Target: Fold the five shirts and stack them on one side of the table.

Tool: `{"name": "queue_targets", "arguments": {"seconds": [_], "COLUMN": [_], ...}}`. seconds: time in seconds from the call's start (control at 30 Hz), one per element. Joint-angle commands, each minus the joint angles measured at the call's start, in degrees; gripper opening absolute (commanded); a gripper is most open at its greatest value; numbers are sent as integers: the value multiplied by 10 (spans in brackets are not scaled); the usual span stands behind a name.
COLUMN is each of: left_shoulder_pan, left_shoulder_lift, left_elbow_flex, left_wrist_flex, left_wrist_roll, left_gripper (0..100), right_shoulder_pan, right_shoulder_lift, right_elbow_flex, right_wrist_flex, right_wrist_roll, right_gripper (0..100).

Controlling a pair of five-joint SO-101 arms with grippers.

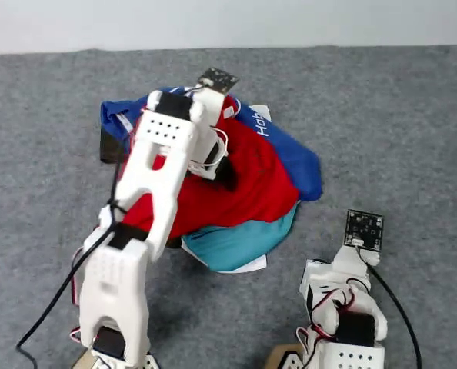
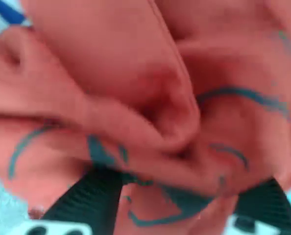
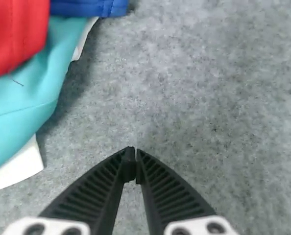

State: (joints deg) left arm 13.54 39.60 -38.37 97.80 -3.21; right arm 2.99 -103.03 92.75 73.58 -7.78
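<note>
There were five shirts in view: one red cloth shirt (image 1: 248, 181), one blue cloth shirt (image 1: 299, 160), one teal cloth shirt (image 1: 240, 240), one white cloth shirt (image 1: 253, 265) and one dark brown cloth shirt. There were also two white plastic arms (image 1: 155, 177) (image 1: 342, 304).

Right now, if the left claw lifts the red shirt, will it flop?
Likely floppy: the red shirt bunches in soft folds at the left claw. It should drape, and may drag the teal shirt beneath it.

We see a grey, speckled table (image 1: 398, 115). The red shirt (image 1: 244, 184) carries thin teal printed lines, seen in the left wrist view. The royal blue shirt (image 1: 298, 161) bears white lettering. The teal shirt (image 1: 240, 242) is plain, as is the white shirt (image 3: 13, 171). The left arm (image 1: 155, 177) and right arm (image 1: 344, 300) are white. The right gripper (image 3: 135, 156) is black and ribbed.
</note>
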Motion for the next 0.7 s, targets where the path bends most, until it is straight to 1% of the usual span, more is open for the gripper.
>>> {"name": "queue_targets", "arguments": {"seconds": [0.0, 0.07, 0.17, 0.23, 0.37, 0.5, 0.67], "left_shoulder_pan": [-10, -11, -11, -18, -69, -146, -269], "left_shoulder_lift": [61, 94, 124, 125, 66, -25, -135], "left_elbow_flex": [-73, -107, -159, -167, -167, -165, -165], "left_wrist_flex": [-10, -6, 25, 29, 29, 29, 29], "left_wrist_roll": [23, 16, -6, 0, 42, 49, 48], "left_gripper": [287, 196, 6, 10, 3, 3, 3], "right_shoulder_pan": [7, 7, 7, 7, 7, 7, 7], "right_shoulder_lift": [-1, -1, -1, -1, -1, -1, -1], "right_elbow_flex": [-4, -4, -4, -4, -4, -4, -4], "right_wrist_flex": [-11, -11, -11, -10, -9, -10, -11], "right_wrist_roll": [-5, -5, -5, -5, -5, -4, -4], "right_gripper": [9, 9, 9, 9, 9, 9, 9]}}
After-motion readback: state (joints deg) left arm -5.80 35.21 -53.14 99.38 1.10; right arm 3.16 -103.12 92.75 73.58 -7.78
